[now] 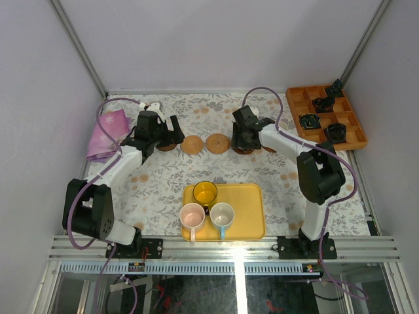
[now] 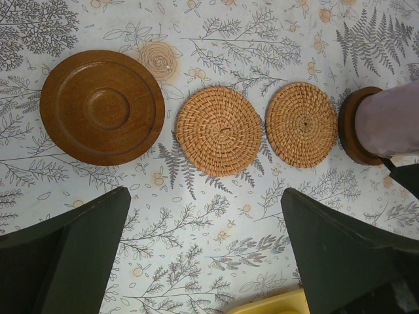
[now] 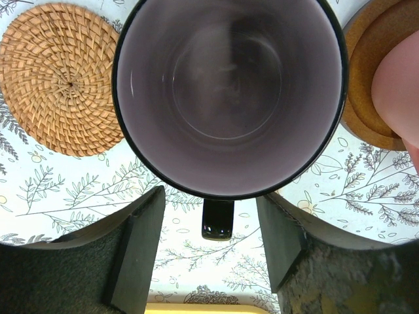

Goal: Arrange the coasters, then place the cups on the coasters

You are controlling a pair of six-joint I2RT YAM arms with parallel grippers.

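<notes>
Both released: left fingers (image 2: 72, 261), right fingers (image 3: 131, 261); only the right wrist view looks into the purple cup (image 3: 229, 91).

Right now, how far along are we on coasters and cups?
Done: the purple-grey cup stands on a dark coaster; a cream-pink cup appears to sit on the end coaster. In hand: nothing; right gripper, jaws open either side of the purple-grey cup's handle. To do: yellow cup, pink cup and blue cup wait on the tray; the woven coasters and left dark coaster are bare.
</notes>
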